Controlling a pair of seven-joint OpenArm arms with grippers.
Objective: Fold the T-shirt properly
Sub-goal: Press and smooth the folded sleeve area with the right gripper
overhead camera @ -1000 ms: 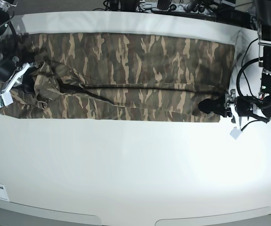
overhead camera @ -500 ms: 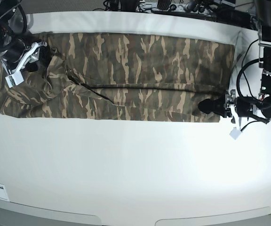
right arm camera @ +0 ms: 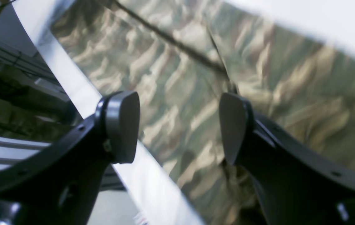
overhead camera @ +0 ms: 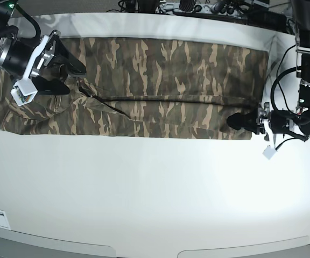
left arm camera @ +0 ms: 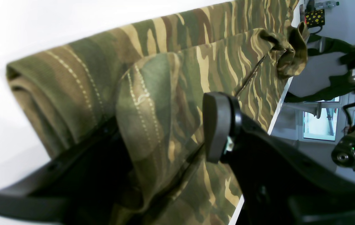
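Note:
The camouflage T-shirt [overhead camera: 166,80] lies folded into a long band across the far half of the white table [overhead camera: 155,199]. My right gripper [overhead camera: 69,76] hovers open over the shirt's left end. In the right wrist view the right gripper [right arm camera: 179,125] has both pads wide apart with only blurred T-shirt [right arm camera: 289,93] below them. My left gripper [overhead camera: 240,121] rests at the shirt's near right corner. In the left wrist view the left gripper [left arm camera: 161,134] stands wide, with a raised fold of the hemmed T-shirt [left arm camera: 152,103] between its fingers; one pad [left arm camera: 216,125] shows and cloth hides the other.
Cables, power strips and gear line the table's far edge [overhead camera: 198,8]. The left arm's base and black cables [overhead camera: 305,86] stand at the right edge, with a small white tag [overhead camera: 268,152] beside them. The table's front edge [overhead camera: 144,250] curves along the bottom.
My right gripper opened and let go of the bunched cloth at the shirt's left end, then moved toward the far edge and to the right. That end now lies flatter. The left arm stayed still.

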